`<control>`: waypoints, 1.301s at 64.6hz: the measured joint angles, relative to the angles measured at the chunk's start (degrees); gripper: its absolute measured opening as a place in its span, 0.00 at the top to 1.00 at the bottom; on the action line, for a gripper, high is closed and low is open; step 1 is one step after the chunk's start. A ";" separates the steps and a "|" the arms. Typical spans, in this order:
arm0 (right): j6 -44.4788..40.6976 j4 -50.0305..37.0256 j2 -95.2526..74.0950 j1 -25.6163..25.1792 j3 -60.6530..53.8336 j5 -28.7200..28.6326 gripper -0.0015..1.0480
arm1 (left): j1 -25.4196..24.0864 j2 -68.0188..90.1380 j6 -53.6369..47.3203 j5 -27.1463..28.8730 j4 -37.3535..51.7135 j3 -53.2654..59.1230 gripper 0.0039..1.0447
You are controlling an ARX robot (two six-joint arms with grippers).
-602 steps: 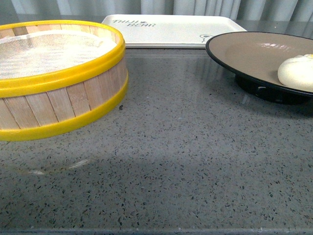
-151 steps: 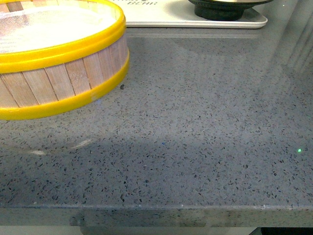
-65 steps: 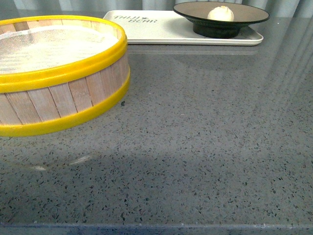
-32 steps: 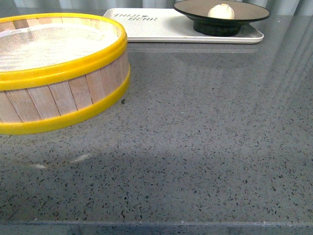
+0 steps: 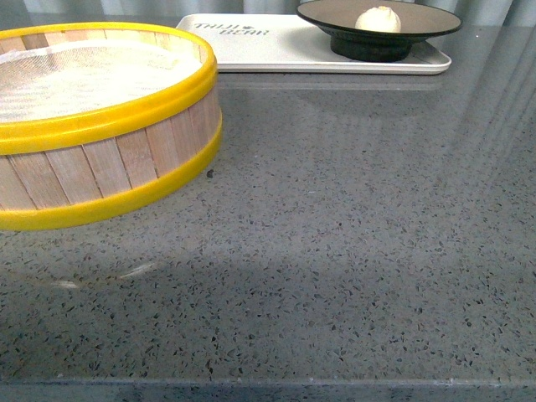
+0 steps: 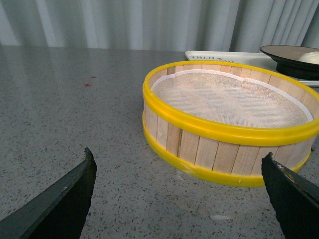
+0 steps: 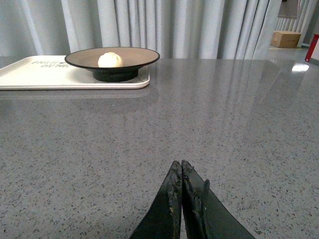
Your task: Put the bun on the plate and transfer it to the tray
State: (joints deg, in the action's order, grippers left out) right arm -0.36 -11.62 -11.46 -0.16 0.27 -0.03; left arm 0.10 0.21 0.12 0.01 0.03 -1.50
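The small round cream-white steamed bun (image 5: 378,18) is sitting in the middle of the wide shallow plate with the beige-brown inside and glossy black rim (image 5: 435,25), and that plate is standing by its black foot on the flat rectangular cream-white tray with rounded corners and dark lettering (image 5: 276,52), over the end of the tray that is away from the lettering. The tray is lying at the far edge of the speckled grey stone bench (image 5: 352,234), in front of pale grey curtains (image 7: 164,25). Near the tray, toward the near left part of the bench, the round wooden steamer basket with yellow rims (image 5: 92,126) is resting with a white mesh cloth (image 6: 229,97) lining its inside. In the left wrist view the left end effector (image 6: 182,186) is hanging just above the bench with its two dark fingers (image 6: 75,189) spread wide apart, gripping nothing, and the basket is showing between them further off. In the right wrist view the right end effector (image 7: 178,191) is hovering over a bare stretch of bench well apart from the tray, its dark fingers (image 7: 172,204) pressed together with nothing between them. A brown cardboard box (image 7: 286,39) is showing beyond the bench in the right wrist view.
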 joint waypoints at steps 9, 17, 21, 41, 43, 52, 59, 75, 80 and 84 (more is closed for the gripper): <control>0.00 5.29 4.39 0.00 0.04 -0.02 0.98 | 0.00 0.00 0.00 0.00 0.00 0.00 0.06; 0.00 11.26 10.91 0.00 0.04 -0.02 0.98 | 0.00 0.00 0.00 0.00 0.00 0.00 0.06; 0.00 11.43 11.21 0.00 0.04 -0.02 0.98 | 0.00 -0.04 0.00 0.00 0.00 0.00 0.06; 0.00 11.58 11.26 0.00 0.04 -0.02 0.98 | 0.00 -0.02 0.00 0.00 0.00 0.00 0.06; 0.00 11.58 11.26 0.00 0.04 -0.02 0.98 | 0.00 -0.02 0.00 0.00 0.00 0.00 0.06; -0.02 11.58 11.26 0.00 0.04 -0.02 0.78 | 0.00 -0.02 0.02 0.00 0.00 0.00 0.06; -0.02 11.58 11.26 0.00 0.04 -0.02 0.58 | 0.00 -0.02 0.00 0.00 0.00 0.00 0.06; 0.00 11.58 11.26 0.00 0.04 -0.02 0.09 | 0.00 -0.02 0.00 0.00 0.00 0.00 0.06; 0.13 11.58 11.26 0.00 0.04 -0.02 0.09 | 0.00 -0.02 0.00 0.00 0.00 0.00 0.06; 0.15 11.58 11.26 0.00 0.04 -0.02 0.09 | 0.00 -0.02 0.00 0.00 0.00 0.00 0.06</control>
State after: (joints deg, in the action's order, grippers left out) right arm -0.21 -0.03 -0.21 -0.16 0.32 -0.05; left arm 0.10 0.19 0.12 0.01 0.03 -1.50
